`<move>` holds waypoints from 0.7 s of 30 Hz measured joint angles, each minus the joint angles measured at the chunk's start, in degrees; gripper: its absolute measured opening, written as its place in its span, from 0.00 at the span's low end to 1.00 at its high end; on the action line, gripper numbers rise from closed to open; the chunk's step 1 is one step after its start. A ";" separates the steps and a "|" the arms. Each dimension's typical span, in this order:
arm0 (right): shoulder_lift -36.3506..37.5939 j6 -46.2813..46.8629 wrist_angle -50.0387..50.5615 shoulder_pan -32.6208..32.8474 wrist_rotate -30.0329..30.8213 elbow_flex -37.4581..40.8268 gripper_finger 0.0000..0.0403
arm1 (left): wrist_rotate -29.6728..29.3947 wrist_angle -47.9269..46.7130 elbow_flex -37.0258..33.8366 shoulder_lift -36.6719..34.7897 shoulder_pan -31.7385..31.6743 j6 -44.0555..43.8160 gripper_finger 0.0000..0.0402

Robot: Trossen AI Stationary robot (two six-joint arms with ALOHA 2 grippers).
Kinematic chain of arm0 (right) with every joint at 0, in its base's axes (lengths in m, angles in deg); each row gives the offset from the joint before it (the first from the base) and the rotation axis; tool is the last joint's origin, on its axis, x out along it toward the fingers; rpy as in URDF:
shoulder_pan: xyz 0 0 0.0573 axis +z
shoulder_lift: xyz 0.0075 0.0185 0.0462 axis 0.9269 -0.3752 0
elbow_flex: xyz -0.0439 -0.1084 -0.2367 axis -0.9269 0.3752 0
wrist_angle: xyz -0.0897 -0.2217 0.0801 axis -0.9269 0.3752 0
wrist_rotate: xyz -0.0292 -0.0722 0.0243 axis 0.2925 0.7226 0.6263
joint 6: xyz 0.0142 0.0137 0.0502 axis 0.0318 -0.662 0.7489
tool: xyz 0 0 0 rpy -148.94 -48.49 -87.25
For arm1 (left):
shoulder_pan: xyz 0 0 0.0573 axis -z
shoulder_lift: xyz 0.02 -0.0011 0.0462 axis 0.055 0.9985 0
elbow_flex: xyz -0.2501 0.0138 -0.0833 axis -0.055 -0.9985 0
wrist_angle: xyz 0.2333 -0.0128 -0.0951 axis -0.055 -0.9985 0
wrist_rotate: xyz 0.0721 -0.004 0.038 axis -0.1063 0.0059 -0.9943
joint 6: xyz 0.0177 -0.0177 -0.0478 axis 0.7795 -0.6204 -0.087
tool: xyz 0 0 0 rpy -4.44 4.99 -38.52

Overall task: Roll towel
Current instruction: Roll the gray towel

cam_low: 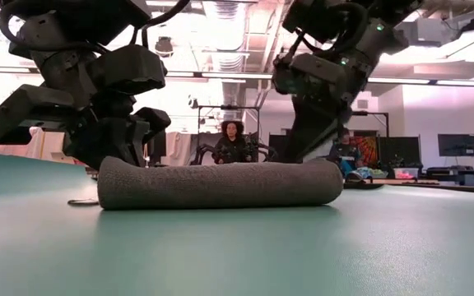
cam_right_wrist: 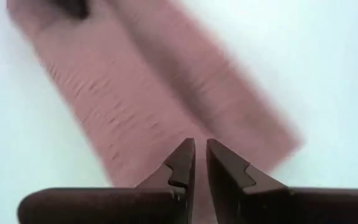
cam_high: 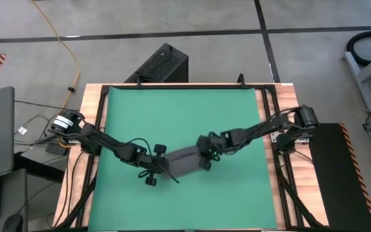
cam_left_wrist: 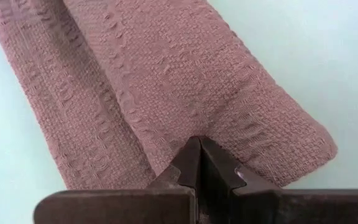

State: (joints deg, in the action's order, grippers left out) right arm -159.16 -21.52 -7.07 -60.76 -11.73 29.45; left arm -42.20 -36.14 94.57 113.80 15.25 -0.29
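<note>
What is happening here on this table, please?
Two robot arms are rolling a towel on a green mat. The towel already lies as a tight roll near the mat's front middle. The left gripper, shut, is at the roll's left end. The right gripper, its fingers slightly apart, is at the right end. Neither seems to hold the cloth.

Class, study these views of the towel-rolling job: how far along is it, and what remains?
Done: the towel already lies as a tight roll on the green mat. In hand: the left gripper, fingers shut, sits at one end of the roll; the right gripper, fingers slightly apart, hovers over the other end, gripping nothing. Left: probably only drawing both arms away.
</note>
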 joint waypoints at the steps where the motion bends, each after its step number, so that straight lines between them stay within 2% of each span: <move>1: 0.92 -0.64 0.75 -0.54 0.00 -0.04 0.16 | -0.12 -0.01 0.00 -0.01 -0.01 0.55 0.00; 4: 3.38 -5.06 2.77 -1.77 -0.65 0.00 0.16 | -0.01 -0.01 0.00 -0.01 -0.01 1.73 0.00; 7: 7.61 -14.78 0.79 -2.44 -4.00 -0.04 0.16 | 0.41 -0.01 0.00 0.01 -0.04 1.80 0.00; 12: 12.90 -35.66 2.17 -2.46 -15.58 -0.17 0.18 | 0.34 -0.01 0.00 -0.01 -0.04 1.62 0.00; 17: 13.87 -57.07 7.53 1.68 -16.24 -0.18 0.31 | 0.37 0.01 0.00 0.00 -0.06 1.19 0.00; 21: 11.22 -58.09 5.71 3.03 -11.16 -0.18 0.45 | 0.53 0.08 0.00 0.01 -0.08 0.71 0.00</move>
State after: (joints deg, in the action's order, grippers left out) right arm -147.94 -79.61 -1.36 -57.73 -22.89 29.27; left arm -41.67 -36.07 94.57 113.81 15.18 0.42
